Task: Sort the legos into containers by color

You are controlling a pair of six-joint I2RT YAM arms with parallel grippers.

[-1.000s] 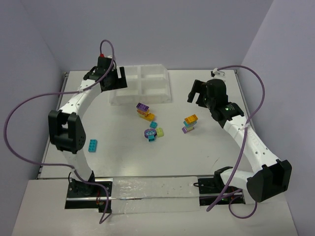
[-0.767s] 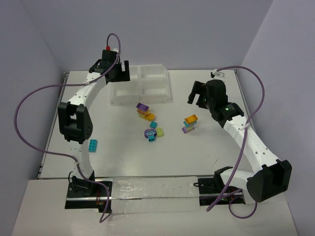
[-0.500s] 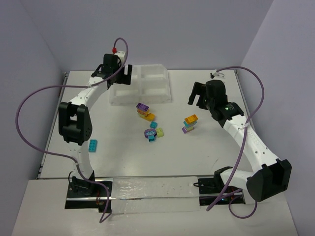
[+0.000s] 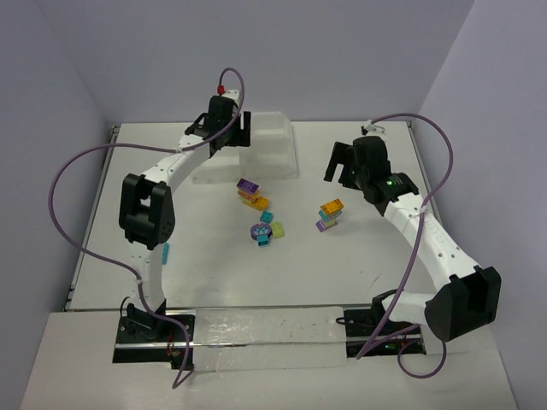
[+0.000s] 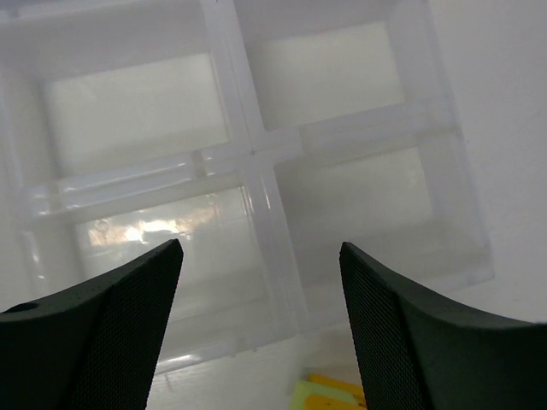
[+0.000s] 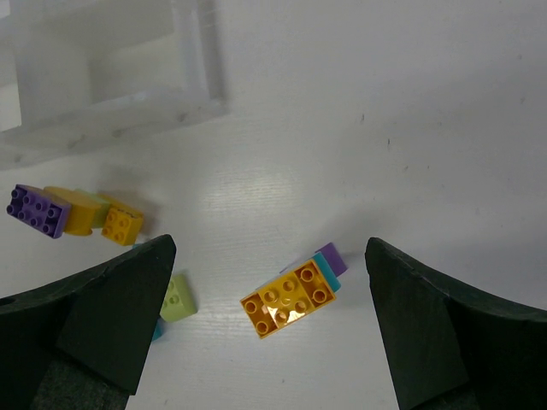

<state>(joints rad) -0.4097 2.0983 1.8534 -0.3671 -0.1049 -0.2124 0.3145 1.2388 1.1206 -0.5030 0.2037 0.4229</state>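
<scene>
Top external view: one four-compartment tray [image 4: 275,147] at the white table's [image 4: 359,265] far edge, three multicolour lego clumps [image 4: 253,195] mid-table, one teal brick [image 4: 164,253] toward its left edge. Left gripper [image 4: 236,133], above the tray, and right gripper [image 4: 340,171] gape wide, empty. Lavender walls [image 4: 342,51].

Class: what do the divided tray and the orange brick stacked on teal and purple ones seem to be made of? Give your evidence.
The white translucent four-compartment tray looks like thin moulded plastic: light passes dimly through its glossy walls. The orange studded brick looks like hard, smooth plastic: crisp moulded studs, soft sheen.
</scene>
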